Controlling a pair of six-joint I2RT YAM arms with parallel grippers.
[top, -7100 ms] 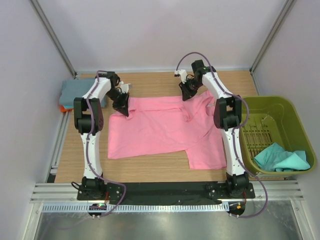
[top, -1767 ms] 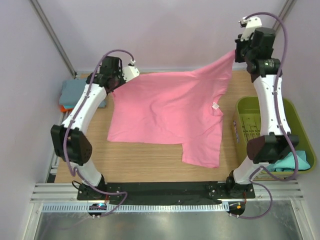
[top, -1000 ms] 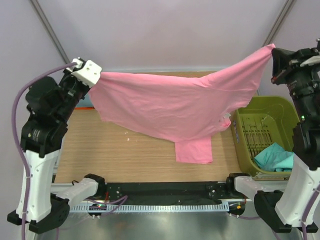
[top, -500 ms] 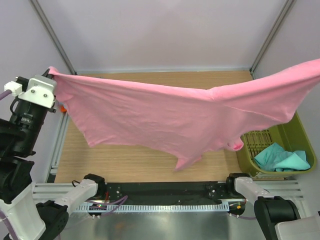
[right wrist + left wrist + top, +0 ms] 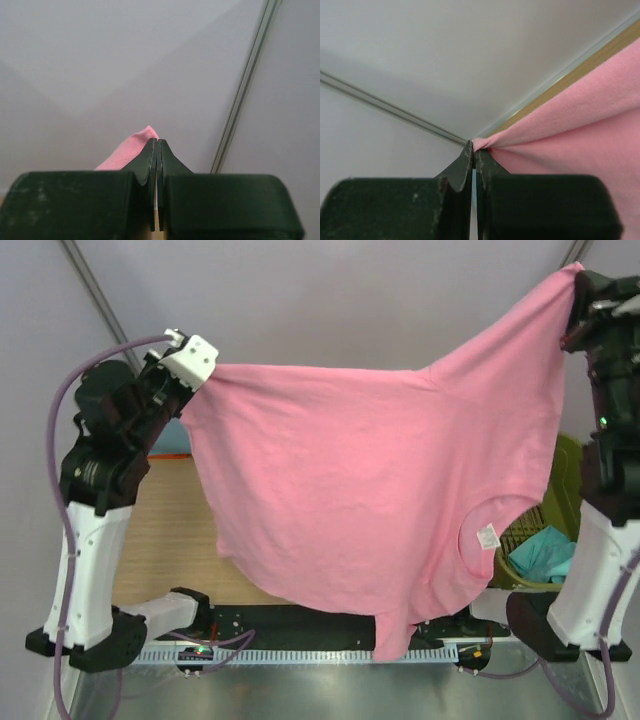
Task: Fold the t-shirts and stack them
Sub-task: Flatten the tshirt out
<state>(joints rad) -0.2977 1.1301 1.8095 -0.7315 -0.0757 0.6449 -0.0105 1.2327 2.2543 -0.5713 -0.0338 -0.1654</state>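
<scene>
The bright pink t-shirt (image 5: 370, 490) hangs spread in the air between both arms, high above the table, its neck opening and white label at lower right and one sleeve dangling at the bottom. My left gripper (image 5: 200, 375) is shut on its upper left corner; the left wrist view shows the pink cloth (image 5: 570, 125) pinched at the fingertips (image 5: 475, 150). My right gripper (image 5: 580, 285) is shut on the upper right corner; the right wrist view shows a pink tip (image 5: 135, 145) beside the closed jaws (image 5: 157, 145). A teal t-shirt (image 5: 545, 550) lies in the basket.
The olive-green basket (image 5: 560, 480) stands at the right, mostly hidden behind the pink cloth and the right arm. The wooden table (image 5: 170, 530) shows at the left below the shirt. The folded stack at the back left is partly hidden.
Both grippers have raised the pink shirt off the table and swung it; it now billows out toward the front, closer to the camera, with the right corner higher than half a second ago.
</scene>
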